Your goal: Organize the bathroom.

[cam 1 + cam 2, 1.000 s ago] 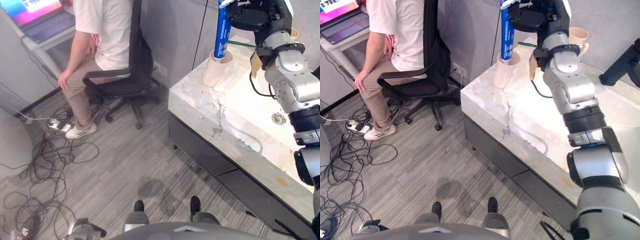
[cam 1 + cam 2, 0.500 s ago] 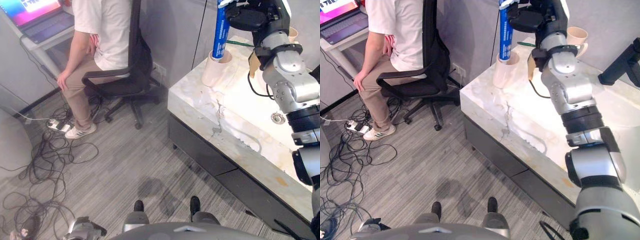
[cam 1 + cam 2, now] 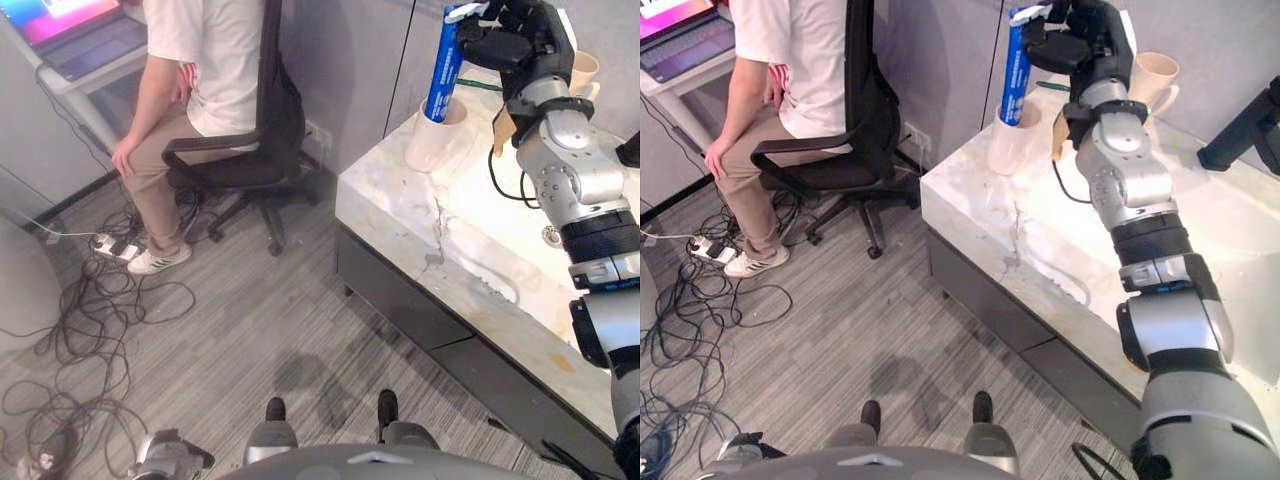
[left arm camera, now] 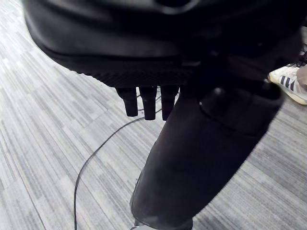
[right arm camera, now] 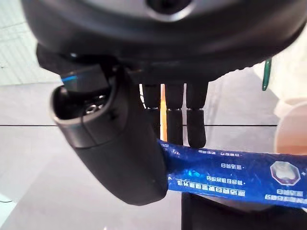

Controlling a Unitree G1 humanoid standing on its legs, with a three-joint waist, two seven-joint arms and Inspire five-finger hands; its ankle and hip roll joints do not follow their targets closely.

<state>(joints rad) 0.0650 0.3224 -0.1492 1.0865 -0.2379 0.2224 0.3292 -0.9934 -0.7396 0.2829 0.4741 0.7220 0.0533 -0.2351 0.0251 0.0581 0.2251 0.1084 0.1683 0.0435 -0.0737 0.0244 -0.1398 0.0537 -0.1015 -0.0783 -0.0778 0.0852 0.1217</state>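
Observation:
A blue toothpaste tube (image 3: 444,62) stands nearly upright with its lower end inside a cream cup (image 3: 433,140) at the far left corner of the marble counter (image 3: 480,250). My right hand (image 3: 510,35) is shut on the tube's upper end. In the right wrist view the thumb and fingers (image 5: 175,117) pinch the tube (image 5: 240,177). My left hand (image 3: 165,458) hangs low over the floor at the near left, fingers (image 4: 146,100) relaxed and holding nothing.
A second cream cup with a handle (image 3: 583,72) and a green toothbrush (image 3: 483,88) lie behind my right hand. A sink drain (image 3: 553,236) sits further right. A person sits on a black office chair (image 3: 250,120) at the left; cables (image 3: 90,330) sprawl on the floor.
My right hand has shifted a little right and down, so the tube's top leans to the right. The tube's lower end stays in the cup.

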